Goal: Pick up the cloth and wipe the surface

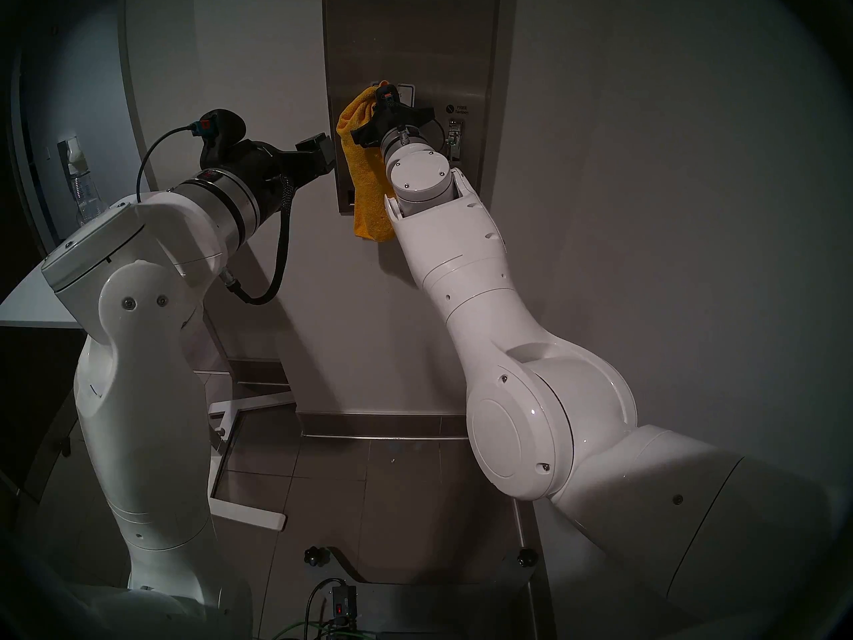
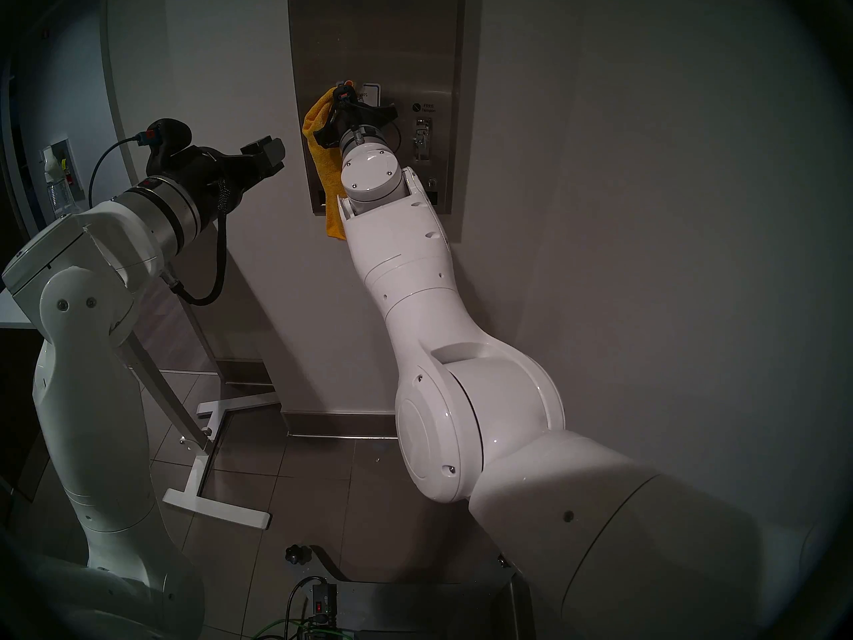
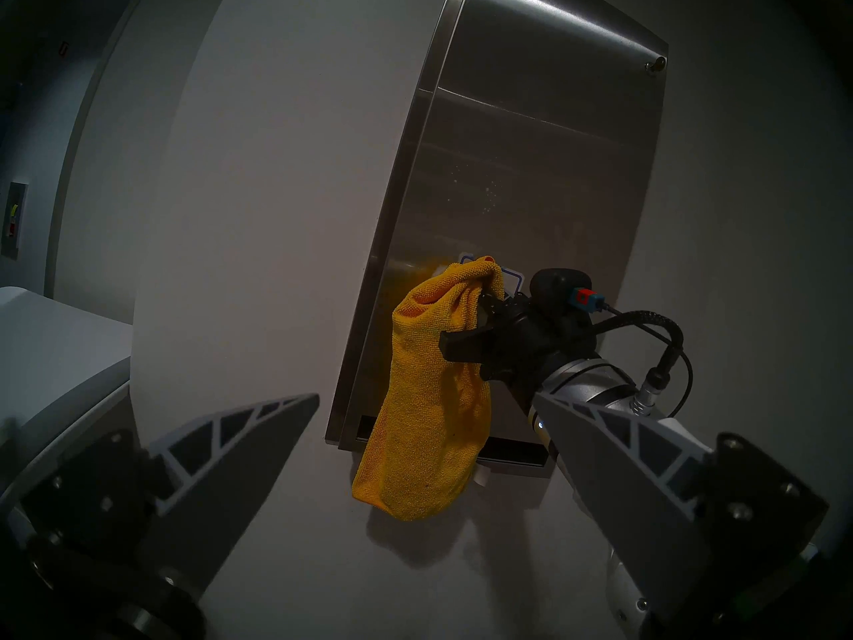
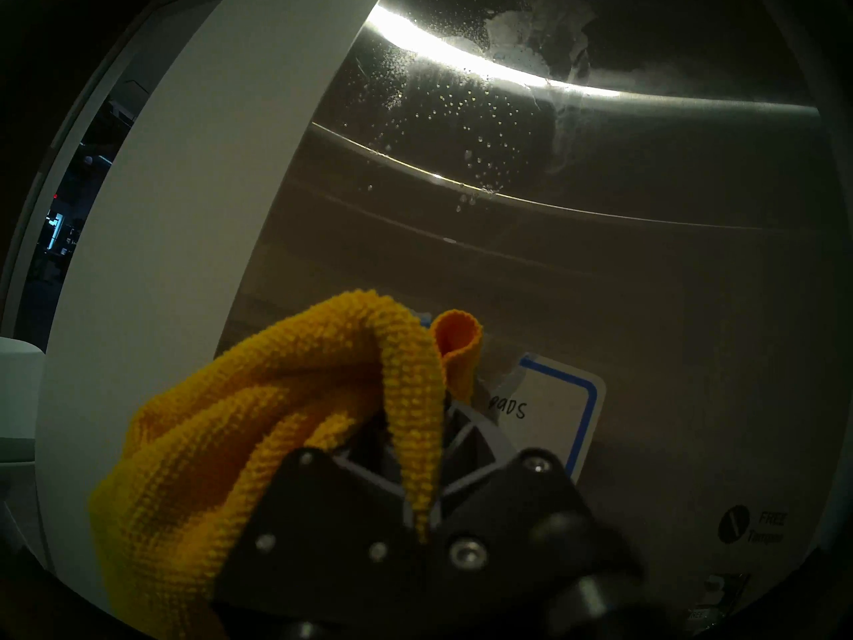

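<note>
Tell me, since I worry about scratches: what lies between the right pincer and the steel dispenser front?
The yellow cloth, bunched in the right pincer, lies against the steel dispenser front; the left wrist view shows it best.

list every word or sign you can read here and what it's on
"PADS": handwritten on the white, blue-edged label on the steel dispenser.
"FREE Tampon": printed on the steel beside a round symbol, above the coin knob.
Small print at the wrist view's bottom right: "FREE" again.

Head pair high behind both arms; wrists close, all facing dispenser (image 1: 411, 34).
</note>
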`<state>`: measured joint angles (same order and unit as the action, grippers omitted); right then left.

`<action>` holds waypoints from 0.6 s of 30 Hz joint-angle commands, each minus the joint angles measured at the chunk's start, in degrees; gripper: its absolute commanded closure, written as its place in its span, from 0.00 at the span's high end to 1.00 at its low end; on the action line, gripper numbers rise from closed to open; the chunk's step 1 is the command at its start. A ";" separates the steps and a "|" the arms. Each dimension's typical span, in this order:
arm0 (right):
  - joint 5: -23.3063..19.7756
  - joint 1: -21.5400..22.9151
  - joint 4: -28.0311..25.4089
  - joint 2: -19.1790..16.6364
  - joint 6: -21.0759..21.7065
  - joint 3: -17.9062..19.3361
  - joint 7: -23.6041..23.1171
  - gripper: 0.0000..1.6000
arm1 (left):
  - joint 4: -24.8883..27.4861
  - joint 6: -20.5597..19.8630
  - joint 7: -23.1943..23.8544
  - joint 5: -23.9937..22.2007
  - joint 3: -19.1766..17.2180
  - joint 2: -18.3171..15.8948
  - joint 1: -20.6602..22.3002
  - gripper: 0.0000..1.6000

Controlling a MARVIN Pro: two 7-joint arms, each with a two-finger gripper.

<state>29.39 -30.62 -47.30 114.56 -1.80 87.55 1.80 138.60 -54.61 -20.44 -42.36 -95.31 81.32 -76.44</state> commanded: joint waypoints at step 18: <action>0.97 6.78 -8.14 0.44 -0.48 -0.97 1.53 0.00 | 1.40 0.21 0.19 -0.27 -0.28 -0.08 0.97 1.00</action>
<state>29.79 -29.14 -51.24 114.98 -1.26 87.41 2.43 138.60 -54.78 -20.44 -42.69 -95.50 81.46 -76.87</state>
